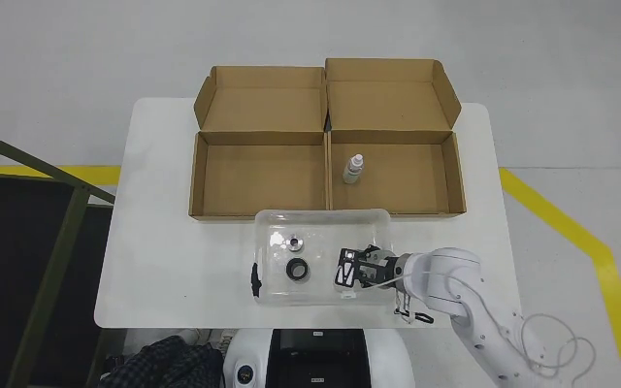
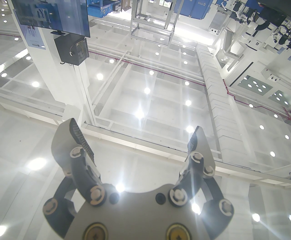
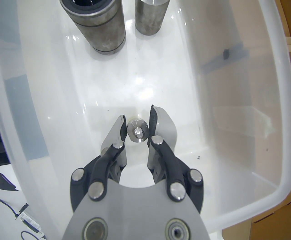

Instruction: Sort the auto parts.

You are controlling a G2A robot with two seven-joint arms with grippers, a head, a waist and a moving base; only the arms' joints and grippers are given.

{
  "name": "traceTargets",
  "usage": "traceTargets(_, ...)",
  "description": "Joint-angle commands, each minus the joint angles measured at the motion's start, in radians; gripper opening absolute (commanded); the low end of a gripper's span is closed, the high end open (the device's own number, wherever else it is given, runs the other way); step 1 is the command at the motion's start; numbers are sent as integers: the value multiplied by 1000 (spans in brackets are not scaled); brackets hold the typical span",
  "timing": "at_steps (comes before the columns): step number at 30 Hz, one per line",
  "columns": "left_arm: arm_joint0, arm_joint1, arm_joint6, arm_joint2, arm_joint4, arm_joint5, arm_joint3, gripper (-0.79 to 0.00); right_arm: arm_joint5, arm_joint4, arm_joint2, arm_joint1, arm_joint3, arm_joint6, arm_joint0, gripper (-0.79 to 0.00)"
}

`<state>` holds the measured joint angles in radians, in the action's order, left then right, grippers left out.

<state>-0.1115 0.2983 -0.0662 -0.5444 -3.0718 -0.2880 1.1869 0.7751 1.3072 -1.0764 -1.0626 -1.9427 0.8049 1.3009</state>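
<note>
Two pincers: right pincer (image 3: 137,118) sits inside clear bin (image 3: 227,91) on desk (image 1: 155,194), jaws closed onto small metal stud (image 3: 137,134), pads touching both its sides. Left pincer (image 2: 135,127) spread wide, holding nothing, aimed at ceiling. Bin also has hollow sleeve (image 3: 102,25) & metal cyl (image 3: 150,16), upright, side by side. White bottle (image 1: 354,170) lies in right cardboard box (image 1: 417,184).

Right arm (image 1: 464,291): white, elbow bent, extending from the robot's right side toward the table's middle.
Right gripper (image 3: 137,119): angled downward, fingers (image 3: 156,120) drawn in against both sides of a small metal part (image 3: 137,134).
Left gripper (image 2: 136,134): aimed upward, toothed fingers (image 2: 79,141) spread wide apart.
</note>
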Motion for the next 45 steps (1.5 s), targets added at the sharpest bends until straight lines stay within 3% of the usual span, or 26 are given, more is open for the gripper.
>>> traceTargets(1, 0, 0, 0, 0, 0, 0, 0, 0, -1, 0, 3, 0, -14, -6, -3, -785)
traceTargets(13, 0, 0, 0, 0, 0, 0, 0, 0, -23, -21, -26, 6, -100, -134, 1, -785)
traceTargets(31, 0, 0, 0, 0, 0, 0, 0, 0, -56, -153, -117, 7, -131, -504, 0, -785)
traceTargets(45, 0, 0, 0, 0, 0, 0, 0, 0, -54, -278, -191, 10, -163, -603, -7, -785)
